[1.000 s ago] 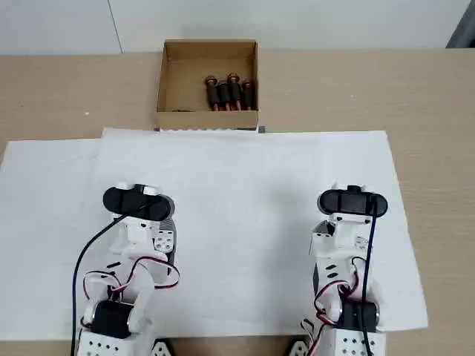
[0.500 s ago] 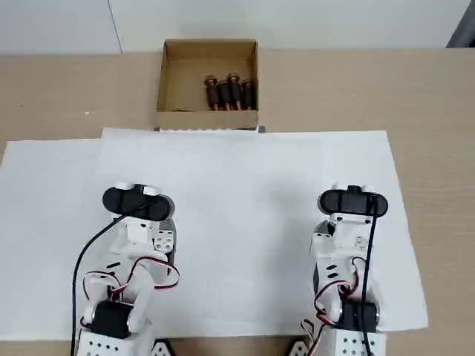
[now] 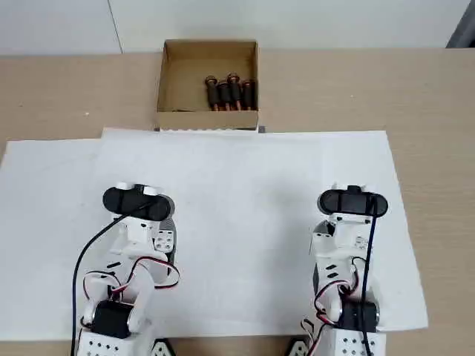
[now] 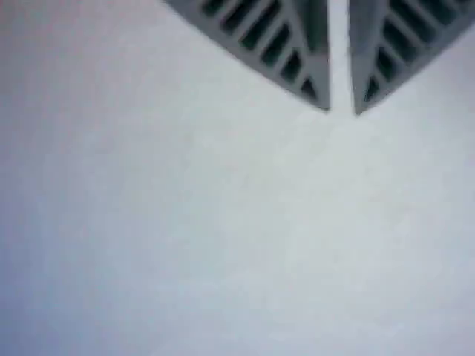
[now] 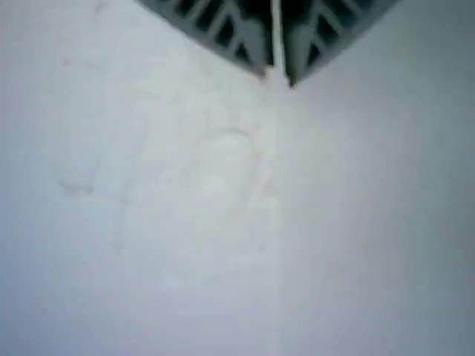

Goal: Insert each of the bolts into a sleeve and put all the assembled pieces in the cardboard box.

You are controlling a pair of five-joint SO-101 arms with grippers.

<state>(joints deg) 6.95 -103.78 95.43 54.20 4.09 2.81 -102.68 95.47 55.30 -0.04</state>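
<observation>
Inside the cardboard box (image 3: 185, 74), 4 assembled pieces (image 3: 228, 93) lie bunched, details indistinct.

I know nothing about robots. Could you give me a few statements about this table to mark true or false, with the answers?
1. The bolt pieces lie inside the box. True.
2. The box stands on the paper. False: it stands on the bare table, just past the paper's far edge.
3. The left tool grips a bolt. False: it holds nothing and hangs over the paper.
4. The right tool is above the paper. True.
</observation>
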